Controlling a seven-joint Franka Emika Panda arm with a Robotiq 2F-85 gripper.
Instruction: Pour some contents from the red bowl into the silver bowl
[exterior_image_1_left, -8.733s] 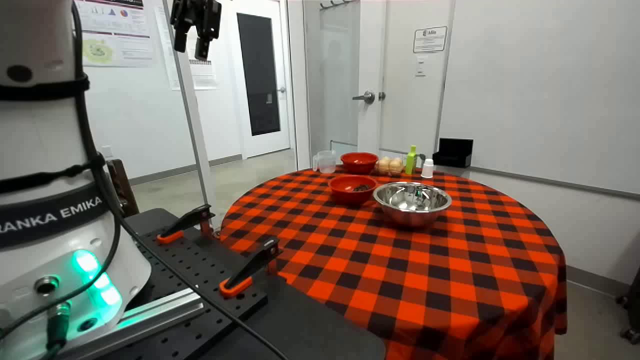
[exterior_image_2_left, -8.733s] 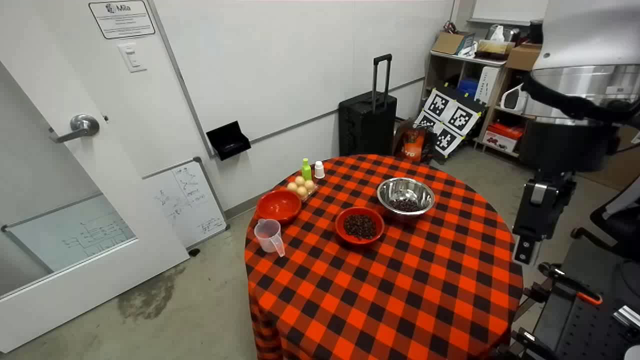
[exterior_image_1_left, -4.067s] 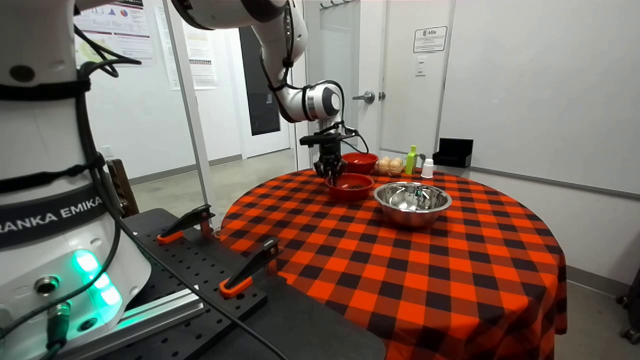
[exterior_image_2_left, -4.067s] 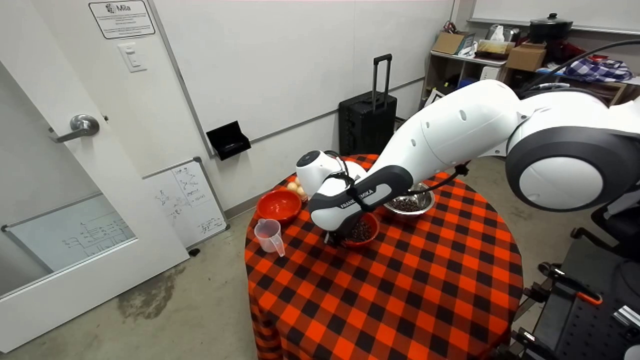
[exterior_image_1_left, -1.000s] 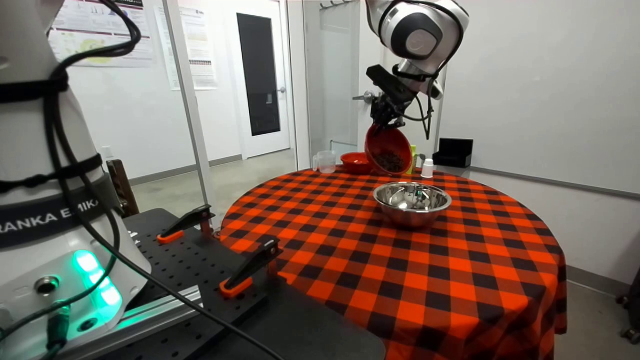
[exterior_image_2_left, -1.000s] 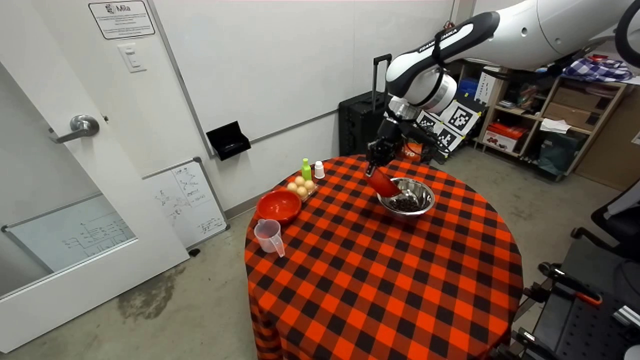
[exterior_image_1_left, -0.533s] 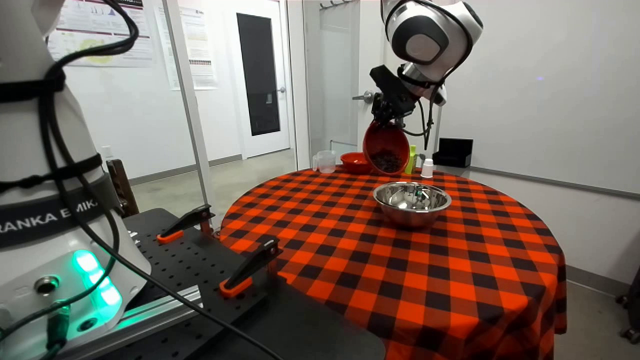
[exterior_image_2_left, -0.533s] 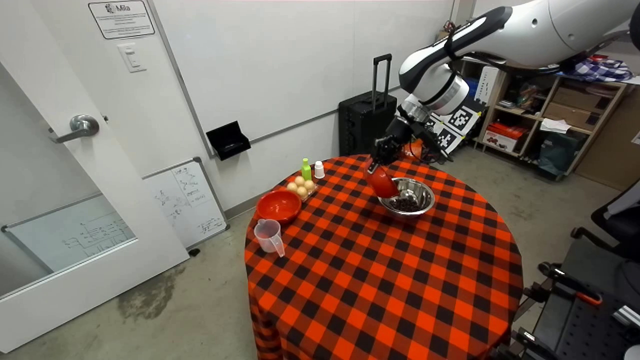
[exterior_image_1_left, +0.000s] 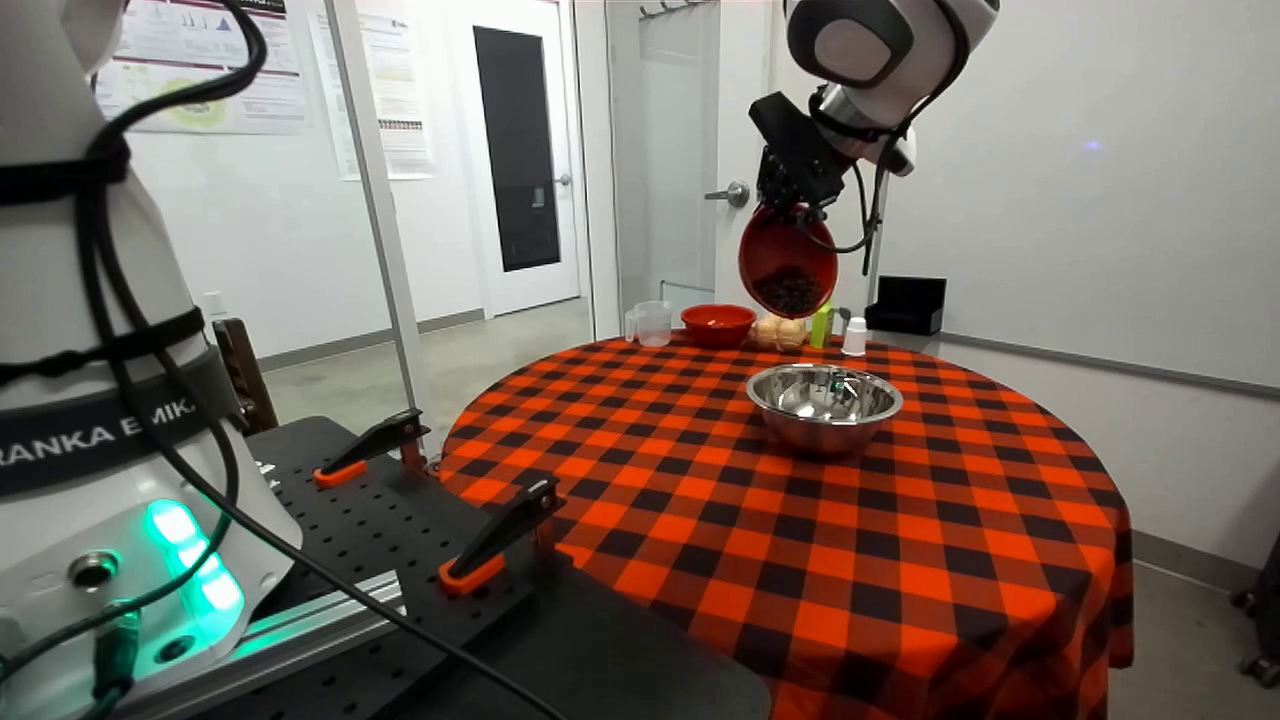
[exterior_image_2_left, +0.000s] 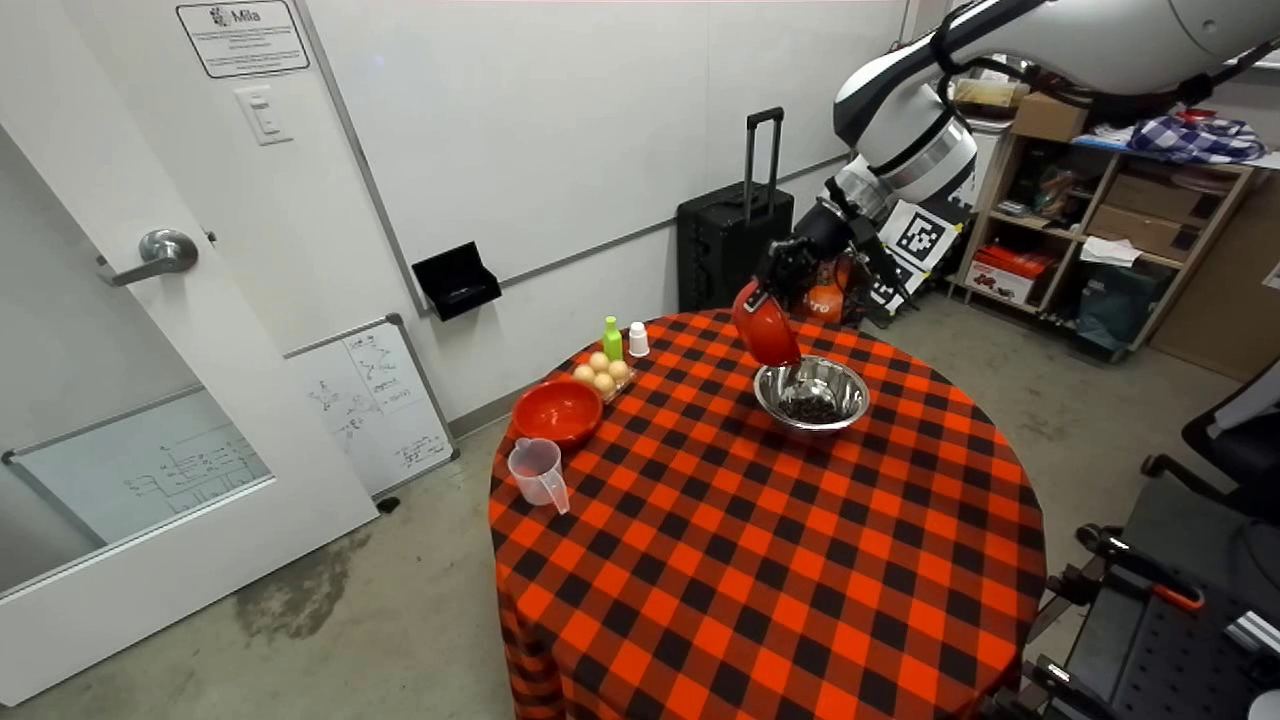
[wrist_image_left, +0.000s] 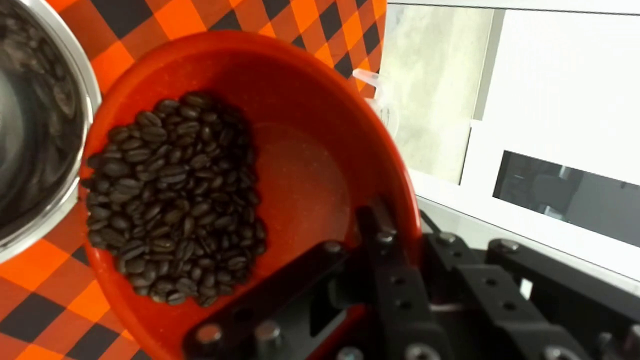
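Note:
My gripper (wrist_image_left: 407, 235) is shut on the rim of the red bowl (wrist_image_left: 310, 165), one finger inside the wall and one outside. Dark coffee beans (wrist_image_left: 175, 200) lie heaped against the bowl's lower side. In both exterior views the red bowl (exterior_image_1_left: 775, 245) hangs above the table, tilted steeply with its mouth toward the silver bowl (exterior_image_1_left: 825, 430). Its lowered lip (exterior_image_2_left: 785, 358) is over the far edge of the silver bowl's rim, apart from it, with a small dark patch just below. More beans (exterior_image_2_left: 812, 410) cover the bottom of the silver bowl.
On the checked tablecloth (exterior_image_2_left: 760, 560) stand another red bowl (exterior_image_2_left: 557, 412), a clear measuring cup (exterior_image_2_left: 540, 470), a pack of eggs (exterior_image_2_left: 603, 375), a green bottle (exterior_image_2_left: 612, 340) and a white cup (exterior_image_2_left: 638, 340). Clamps (exterior_image_1_left: 505, 530) sit at the robot's base.
The red bowl stood on the table earlier; my gripper has taken its rim, lifted it and tipped it near the silver bowl. Over the last half second it has risen higher.

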